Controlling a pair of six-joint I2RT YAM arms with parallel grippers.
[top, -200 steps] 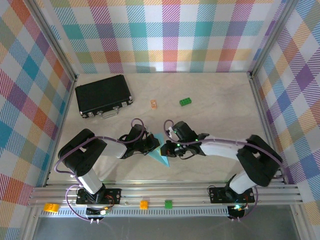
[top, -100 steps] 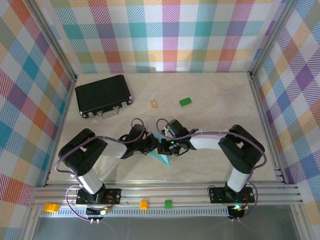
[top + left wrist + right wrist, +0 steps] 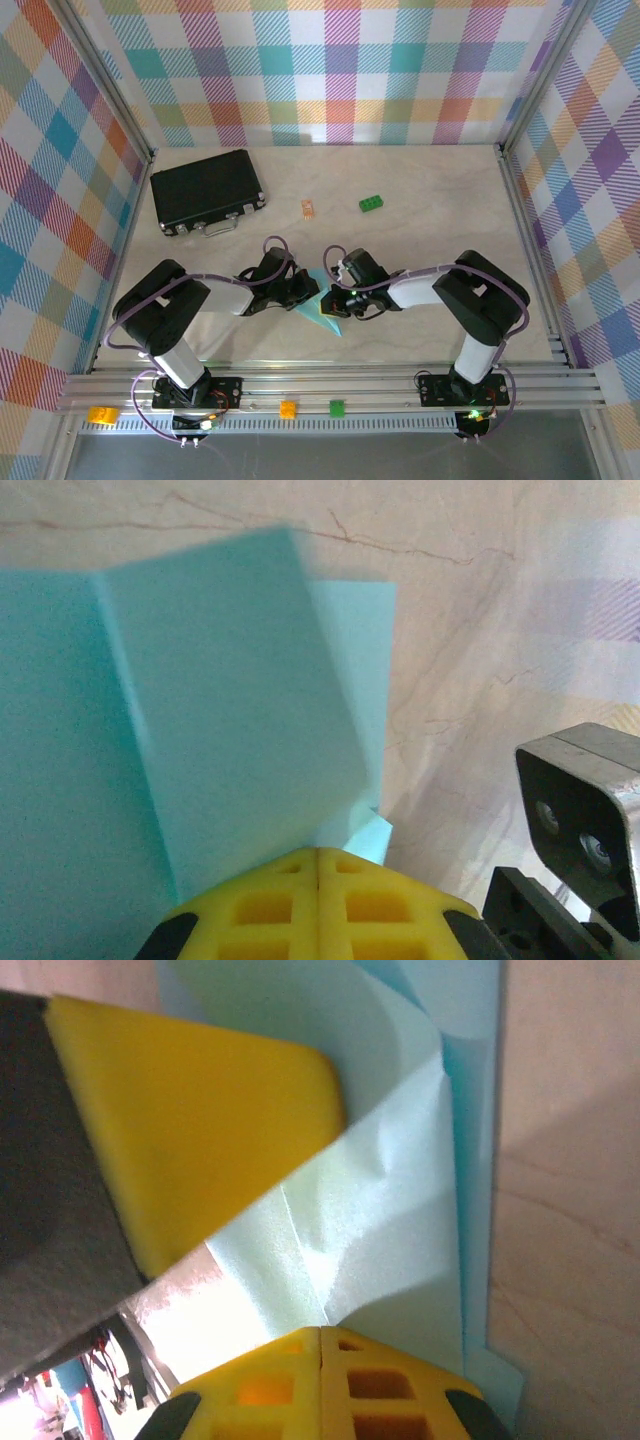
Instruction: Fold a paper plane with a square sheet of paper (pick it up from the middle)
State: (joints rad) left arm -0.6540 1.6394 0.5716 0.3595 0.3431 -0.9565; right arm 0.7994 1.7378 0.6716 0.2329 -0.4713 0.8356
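Right arm's elbow has swung in toward the middle since a second ago; left gripper (image 3: pixel 308 293) unmoved. Right gripper (image 3: pixel 338 302): jaws together at a creased fold of the square sheet of paper (image 3: pixel 325 318); whether they pinch it is unclear. Left jaws also pressed together, tip lying on the sheet just beside the right; whether paper sits between them, cannot tell. Sheet partly folded, under and between both tips.

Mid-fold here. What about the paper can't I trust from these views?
- Top view: the left fingers and right fingers cover most of the paper; its folds are unreadable.
- Left wrist: the raised flap is blurred, and the sheet is cut off at the left edge.
- Right wrist: a yellow pad hides the paper's upper left. Whether the shut right fingers pinch the paper is unclear.
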